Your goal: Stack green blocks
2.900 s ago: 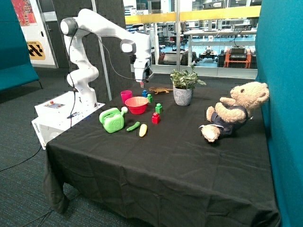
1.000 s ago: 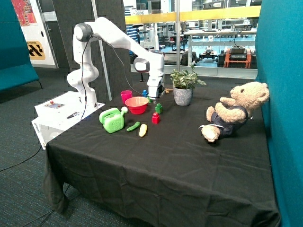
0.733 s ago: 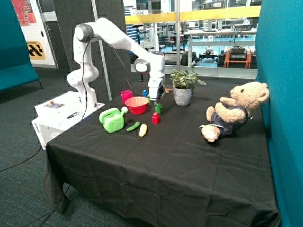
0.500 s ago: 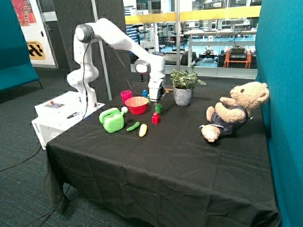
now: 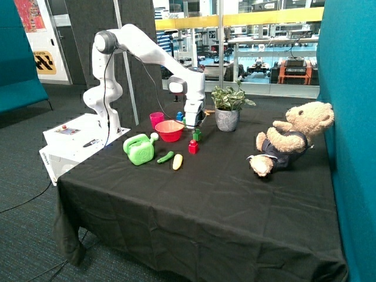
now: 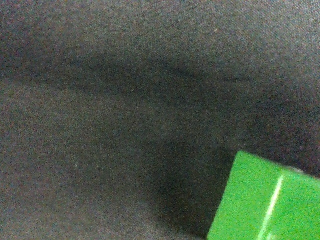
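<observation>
The pincer [image 5: 191, 124] is low over the desk [image 5: 235, 194], just behind a green block [image 5: 197, 134] in the upper middle of the frame. I cannot tell its state. Nothing looks stacked; grasping and stacking remain.

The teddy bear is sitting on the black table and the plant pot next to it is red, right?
Not quite. The teddy bear does sit on the black table, but the plant pot is grey, not red. The outside view shows it. The red thing is the bowl beside the robot's end effector.
</observation>
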`<state>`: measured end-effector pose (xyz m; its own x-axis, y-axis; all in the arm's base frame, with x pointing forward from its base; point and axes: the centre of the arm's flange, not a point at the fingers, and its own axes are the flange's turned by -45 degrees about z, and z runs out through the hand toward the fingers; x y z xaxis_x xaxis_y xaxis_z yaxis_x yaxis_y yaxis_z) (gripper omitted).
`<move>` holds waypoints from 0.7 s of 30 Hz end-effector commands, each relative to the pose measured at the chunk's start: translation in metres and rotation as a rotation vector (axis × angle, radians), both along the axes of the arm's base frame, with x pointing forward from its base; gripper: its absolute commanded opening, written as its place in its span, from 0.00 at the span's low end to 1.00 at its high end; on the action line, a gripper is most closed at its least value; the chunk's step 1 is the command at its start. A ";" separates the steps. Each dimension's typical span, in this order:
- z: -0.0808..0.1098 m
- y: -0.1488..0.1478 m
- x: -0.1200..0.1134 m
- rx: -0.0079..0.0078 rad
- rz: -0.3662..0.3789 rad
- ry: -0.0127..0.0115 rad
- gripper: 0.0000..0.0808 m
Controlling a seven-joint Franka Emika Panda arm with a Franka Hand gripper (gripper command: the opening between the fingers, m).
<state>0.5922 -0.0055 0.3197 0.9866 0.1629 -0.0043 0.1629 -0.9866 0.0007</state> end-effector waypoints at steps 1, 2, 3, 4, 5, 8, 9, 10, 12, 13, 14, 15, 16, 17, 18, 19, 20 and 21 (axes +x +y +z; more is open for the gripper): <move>-0.007 0.001 -0.002 0.0014 0.002 -0.0041 0.82; -0.007 0.001 -0.001 0.0014 0.003 -0.0041 0.82; -0.007 0.001 -0.001 0.0014 0.003 -0.0041 0.76; -0.007 0.002 0.000 0.0014 0.003 -0.0041 0.76; -0.007 0.002 0.001 0.0014 0.003 -0.0041 0.76; -0.006 0.002 0.003 0.0014 0.004 -0.0041 0.73; -0.006 0.002 0.004 0.0014 0.004 -0.0041 0.69; -0.006 0.002 0.004 0.0014 0.004 -0.0041 0.67; -0.006 0.002 0.005 0.0014 0.003 -0.0041 0.56; -0.006 0.002 0.006 0.0014 0.003 -0.0041 0.43; -0.007 0.002 0.006 0.0014 -0.001 -0.0041 0.33; -0.007 0.002 0.006 0.0014 -0.001 -0.0041 0.22; -0.007 0.002 0.006 0.0014 -0.001 -0.0041 0.11; -0.007 0.002 0.007 0.0014 -0.001 -0.0041 0.05; -0.007 0.002 0.007 0.0014 -0.002 -0.0041 0.03; -0.007 0.002 0.007 0.0014 -0.003 -0.0041 0.01; -0.007 0.002 0.007 0.0014 -0.003 -0.0041 0.01; -0.007 0.002 0.008 0.0014 -0.004 -0.0041 0.00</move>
<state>0.5960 -0.0042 0.3132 0.9862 0.1656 0.0011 0.1656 -0.9862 0.0011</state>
